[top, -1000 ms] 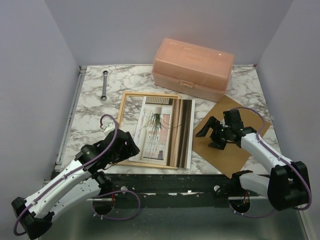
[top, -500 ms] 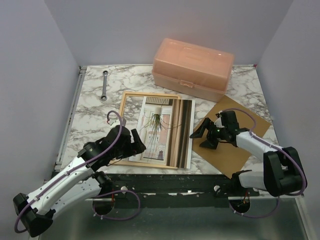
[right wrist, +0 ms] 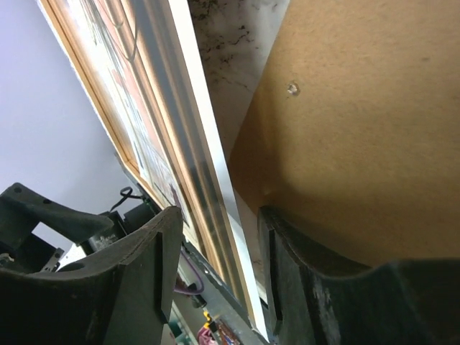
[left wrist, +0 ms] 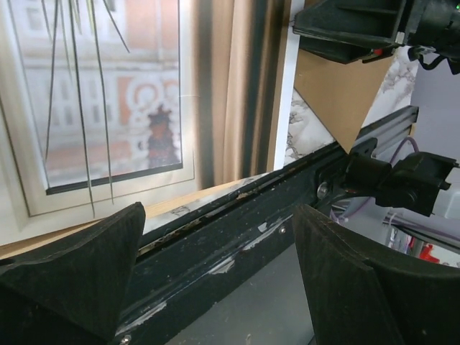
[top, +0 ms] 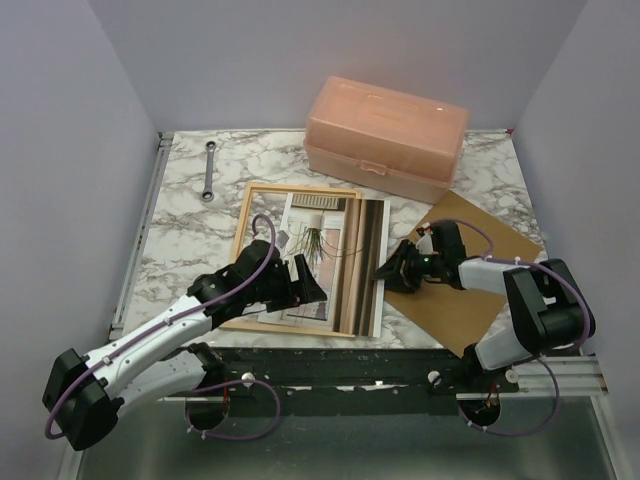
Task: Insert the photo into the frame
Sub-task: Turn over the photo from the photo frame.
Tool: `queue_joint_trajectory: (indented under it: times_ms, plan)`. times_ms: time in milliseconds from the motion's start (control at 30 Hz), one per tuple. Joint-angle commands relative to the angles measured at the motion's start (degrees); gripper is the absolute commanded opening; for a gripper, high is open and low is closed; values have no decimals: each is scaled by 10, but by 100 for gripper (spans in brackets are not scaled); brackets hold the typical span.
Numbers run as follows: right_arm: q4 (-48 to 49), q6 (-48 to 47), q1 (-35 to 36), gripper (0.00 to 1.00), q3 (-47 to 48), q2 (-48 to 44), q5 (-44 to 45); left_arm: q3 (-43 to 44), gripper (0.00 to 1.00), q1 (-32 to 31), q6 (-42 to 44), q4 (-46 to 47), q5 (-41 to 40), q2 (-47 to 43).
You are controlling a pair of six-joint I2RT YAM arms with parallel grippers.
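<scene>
**Photo (top: 340, 250) lying across frame (top: 300, 187), not seated in it**

One of each thing lies on the marble table (top: 180, 215), with two grippers over them. Far left is a single metal wrench (top: 208, 171). The left gripper (top: 308, 284) hovers over the print's near left corner, jaws spread wide with nothing between them. The thin pale-wood frame lies flat. The glossy paper photo rests face up over its right half, with its right edge past the frame's right rail. Behind them stands one peach plastic box (top: 385, 137) with rounded corners. The right gripper (top: 393, 268) is low at the photo's right edge, jaws a little apart; I cannot tell whether they touch the paper. One flat brown fibreboard panel (top: 465, 300) lies at the right.

The left wrist view shows the chipped dark rail (left wrist: 237, 215) along the table's near edge. Only the right wrist view shows a small stud (right wrist: 291, 88) in the panel.
</scene>
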Motion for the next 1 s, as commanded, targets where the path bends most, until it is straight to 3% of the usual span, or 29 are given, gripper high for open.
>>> queue_joint_trajectory:
  times_ms: [0,233,367,700,967]
  plan:
    - [53,21,21,46,-9,24,-20,7,86,2,-1,49,49,21]
    - [64,26,31,11,-7,40,-21,-6,86,2,-8,69,60,27]
    - [2,0,31,1,15,7,-5,-12,86,2,-8,69,62,27]
    - [-331,-136,31,0,214,-137,107,-13,86,2,-10,51,43,29]
    - [-594,-216,31,0,448,-142,215,-6,85,2,-8,42,38,34]
